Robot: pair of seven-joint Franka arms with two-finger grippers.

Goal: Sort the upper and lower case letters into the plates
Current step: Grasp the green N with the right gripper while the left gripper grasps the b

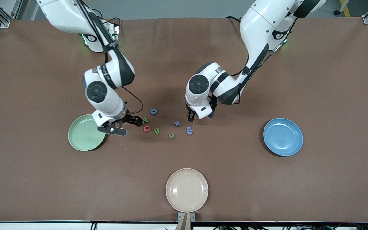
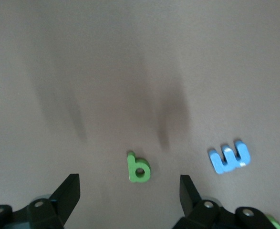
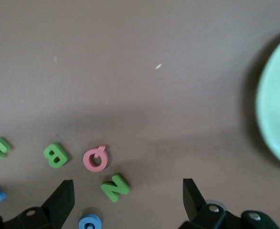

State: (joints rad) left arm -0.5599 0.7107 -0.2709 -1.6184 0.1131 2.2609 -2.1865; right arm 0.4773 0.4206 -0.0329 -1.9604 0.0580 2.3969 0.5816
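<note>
The letters lie in a loose group mid-table: blue G (image 1: 154, 111), green N (image 1: 145, 120), pink Q (image 1: 147, 128), green B (image 1: 157, 131), green u (image 1: 171, 135), blue x (image 1: 177, 123) and the blue E-like piece (image 1: 189, 130). My right gripper (image 1: 129, 126) is open, low between the pale green plate (image 1: 81, 137) and the N (image 3: 115, 186), with Q (image 3: 95, 158) and G (image 3: 89, 222) close by. My left gripper (image 1: 199, 118) is open, low over the green b (image 2: 139, 168), beside the E-like piece (image 2: 229, 158). The blue plate (image 1: 283, 136) holds nothing.
A cream-beige plate (image 1: 187, 190) sits near the table edge closest to the front camera. The pale green plate's rim (image 3: 278, 109) shows in the right wrist view. Brown table surface lies around the letters.
</note>
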